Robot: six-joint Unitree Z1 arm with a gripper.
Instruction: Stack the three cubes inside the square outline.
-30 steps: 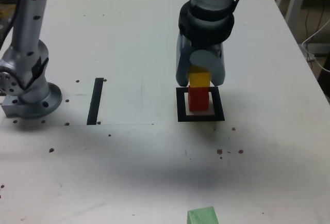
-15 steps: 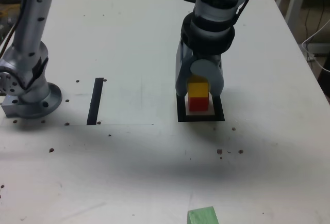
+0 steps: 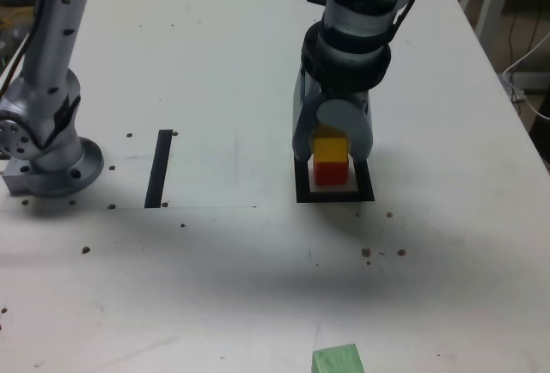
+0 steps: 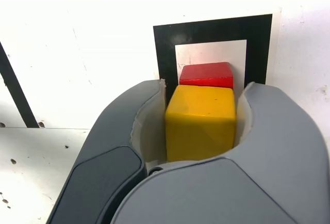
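White tabletop (image 3: 215,270) carries the square outline (image 3: 365,186) toward its right edge in the exterior view, red cube (image 3: 331,173) inside. Gripper fingers (image 4: 193,121) flank the yellow cube (image 4: 200,126) above it; whether they grip, I can't tell. Uneven release could topple it.

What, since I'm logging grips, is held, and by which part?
The yellow cube sits between the gripper's jaws, one at each side; whether they grip it cannot be told.
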